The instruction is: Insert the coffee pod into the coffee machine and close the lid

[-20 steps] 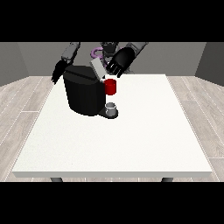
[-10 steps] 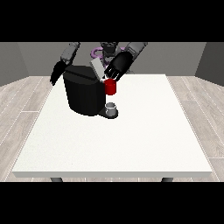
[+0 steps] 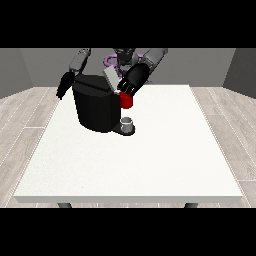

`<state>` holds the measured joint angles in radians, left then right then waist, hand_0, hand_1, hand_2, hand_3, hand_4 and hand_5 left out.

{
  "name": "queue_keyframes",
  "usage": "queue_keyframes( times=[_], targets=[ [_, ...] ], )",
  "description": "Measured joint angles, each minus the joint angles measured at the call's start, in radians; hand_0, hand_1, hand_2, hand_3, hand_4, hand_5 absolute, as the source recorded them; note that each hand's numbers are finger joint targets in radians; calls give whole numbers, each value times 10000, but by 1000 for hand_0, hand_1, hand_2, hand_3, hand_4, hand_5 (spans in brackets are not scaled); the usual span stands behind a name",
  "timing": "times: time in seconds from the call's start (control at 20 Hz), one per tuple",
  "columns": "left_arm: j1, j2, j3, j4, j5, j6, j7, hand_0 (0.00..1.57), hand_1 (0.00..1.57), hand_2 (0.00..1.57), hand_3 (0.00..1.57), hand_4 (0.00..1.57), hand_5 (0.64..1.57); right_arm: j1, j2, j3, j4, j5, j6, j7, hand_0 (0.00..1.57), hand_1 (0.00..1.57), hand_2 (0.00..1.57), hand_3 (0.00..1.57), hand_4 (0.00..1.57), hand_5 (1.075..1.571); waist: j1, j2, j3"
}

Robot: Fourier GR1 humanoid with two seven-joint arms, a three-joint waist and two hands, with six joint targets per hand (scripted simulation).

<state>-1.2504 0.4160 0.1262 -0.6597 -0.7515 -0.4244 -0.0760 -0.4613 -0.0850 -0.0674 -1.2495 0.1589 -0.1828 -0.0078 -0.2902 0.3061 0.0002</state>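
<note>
Hand at the view's right works at the top of the coffee machine, beside the raised lid.

The hand at the view's right (image 3: 134, 80) sits over the front top of the black coffee machine (image 3: 97, 107), just above a red thing at the machine (image 3: 126, 101) and touching or nearly touching the tilted grey lid (image 3: 111, 78). Whether its fingers hold anything cannot be told, and the pod does not plainly show. The hand at the view's left (image 3: 64, 86) hangs relaxed beside the machine on the white surface (image 3: 150, 160). A grey cup (image 3: 127, 123) stands on the machine's base. The likely risk: a misaligned push could jam the lid or nudge the machine sideways. Compared with a second ago, the hand at the view's right has come lower, closer to the lid.
</note>
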Motion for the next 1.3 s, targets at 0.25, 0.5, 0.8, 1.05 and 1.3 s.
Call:
queue_keyframes(
  times=[0.25, 0.5, 0.8, 1.05, 1.3],
  targets=[
    [-97, 164, 74, 107, -3, -22, -153, 1205, 1205, 1249, 1198, 368, 1571, 82, 107, 25, -17, -41, -28, -8, 0, 0, 0, 0, 0, 1571, -33, -52, -1],
    [-178, 242, 94, 191, -81, 118, -215, 1202, 1202, 1218, 1176, 360, 1571, 31, 70, 52, -73, -11, -13, 38, 0, 0, 0, 0, 0, 1571, -96, -54, -3],
    [-175, 265, -2, 128, -320, 628, -365, 1209, 1209, 1228, 1132, 0, 1571, 42, -13, 31, -89, -9, 40, -24, 0, 0, 0, 0, 0, 1571, -126, 59, -1],
    [-76, 424, -348, 216, -806, 964, -619, 1162, 1162, 1190, 1068, 0, 1571, -52, 92, 176, -305, 136, -105, 271, 0, 0, 0, 0, 0, 1571, -246, 145, 0],
    [-202, 640, -421, 338, -1046, 1066, -748, 1115, 1115, 1136, 1016, 0, 1571, -167, 163, 245, -404, 176, -153, 453, 0, 0, 0, 0, 0, 1571, -309, 279, 6]
  ],
)
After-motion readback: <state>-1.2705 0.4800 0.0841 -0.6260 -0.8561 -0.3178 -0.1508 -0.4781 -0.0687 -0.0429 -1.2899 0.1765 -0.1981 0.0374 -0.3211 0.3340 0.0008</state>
